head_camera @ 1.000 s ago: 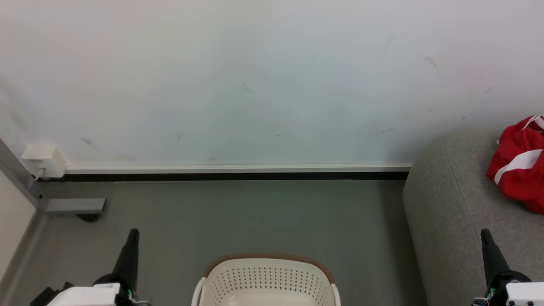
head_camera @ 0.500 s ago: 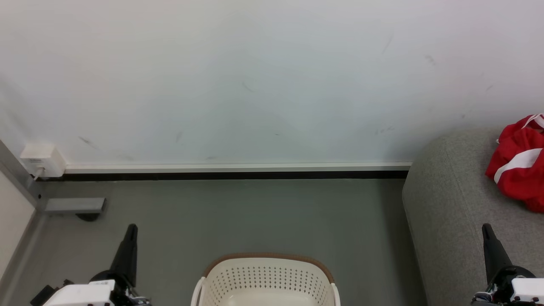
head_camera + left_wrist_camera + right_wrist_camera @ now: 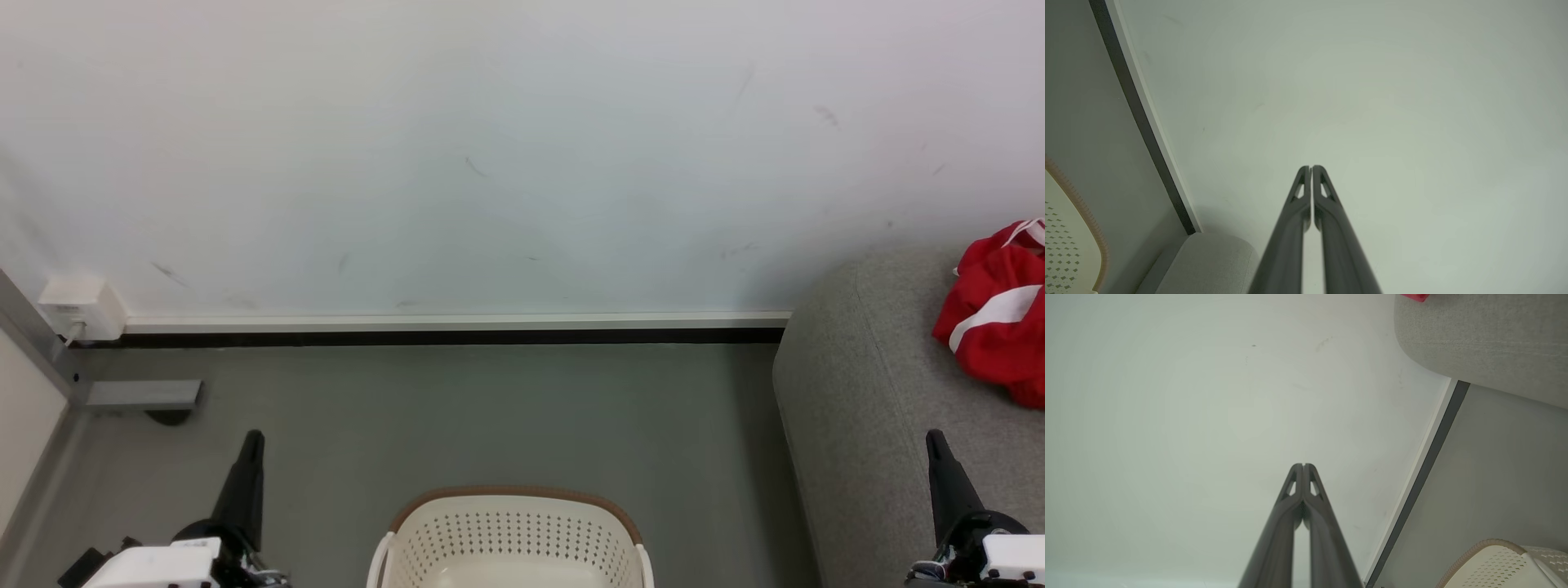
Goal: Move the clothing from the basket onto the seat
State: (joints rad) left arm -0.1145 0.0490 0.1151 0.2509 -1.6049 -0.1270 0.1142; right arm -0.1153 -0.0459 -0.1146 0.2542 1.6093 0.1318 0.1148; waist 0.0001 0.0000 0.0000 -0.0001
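Lying crumpled on the light grey sofa (image 3: 865,392), at the right edge of the head view, is the red clothing (image 3: 1000,327), with a white stripe across its folds. It rests on the seat's top, well apart from the laundry basket (image 3: 510,531). The cream basket stands on the grey floor (image 3: 490,408) at the bottom middle of that view. Its brown-banded far rim and perforated wall are visible, but the rest is cut off by the frame, so what lies inside cannot be told. The left hand (image 3: 251,445) sits low at the left, over the floor. The right hand (image 3: 932,443) sits low at the right, seen against the sofa's grey side. Both point their dark fingers up toward the white wall (image 3: 522,147). In each wrist view the two fingers lie together, tip against tip, so both hands are clenched and grasp no object. A white skirting board (image 3: 457,322) with a dark band beneath it runs along the foot of the wall, and a small white socket box (image 3: 82,306) sits at its left end.
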